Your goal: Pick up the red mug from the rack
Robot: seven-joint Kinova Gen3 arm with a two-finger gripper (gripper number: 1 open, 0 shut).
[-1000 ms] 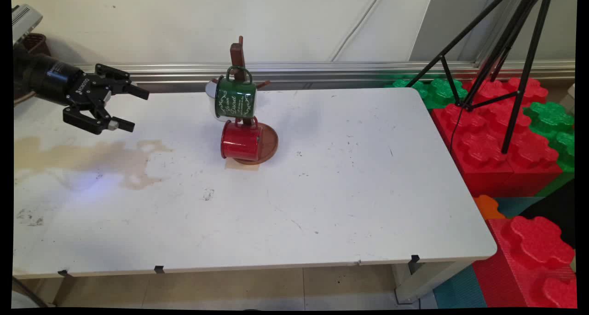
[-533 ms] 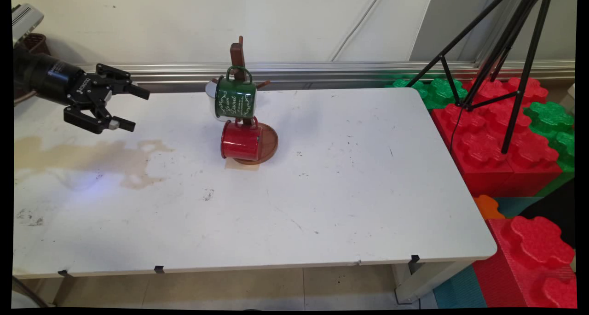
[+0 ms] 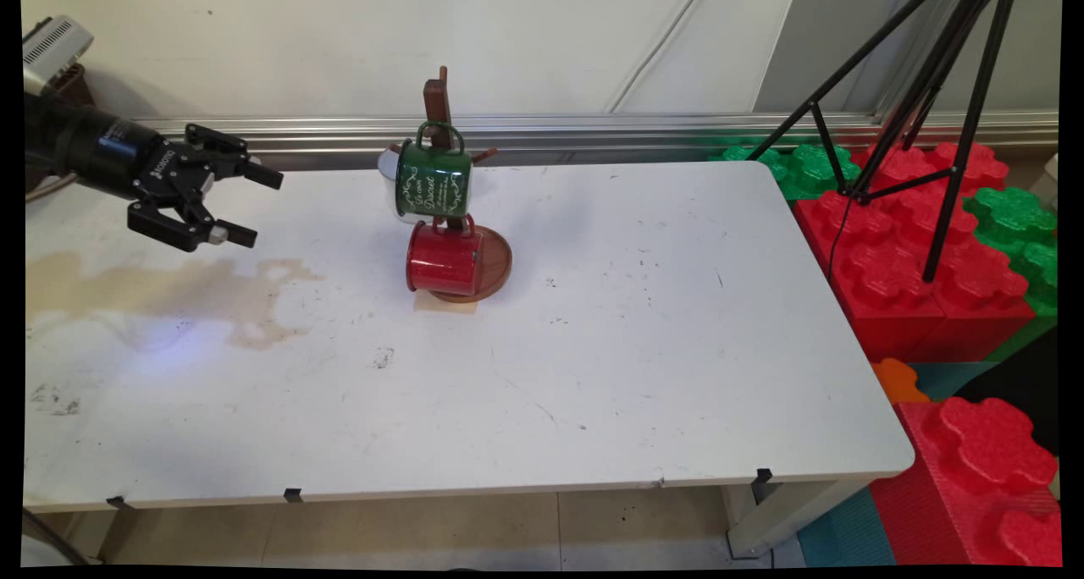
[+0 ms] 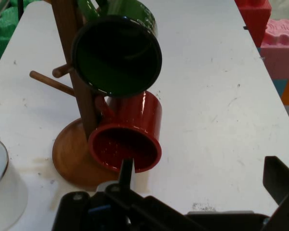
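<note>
While its two fingers stand wide apart with nothing between them, the black two-finger tool [image 3: 251,206] hangs above the white tabletop [image 3: 644,342], well to the left of the brown wooden mug tree [image 3: 444,147] and pointing toward it. On that tree a green enamel mug with white lettering [image 3: 433,180] hangs from an upper peg, a red enamel mug [image 3: 445,258] hangs lower, just over the tree's round base, and a white mug [image 3: 390,173] shows partly behind the green one. The arm's tan shadow [image 3: 161,289] spreads over the tabletop left of the tree, below the tool, and small dark scuffs dot the surface to the tree's right. Behind the tree a silver rail [image 3: 593,126] runs along the pale wall. Far right of the tree, past the tabletop's edge, a black tripod [image 3: 923,96] stands over large red building blocks [image 3: 923,266] and green ones [image 3: 1012,215].
</note>
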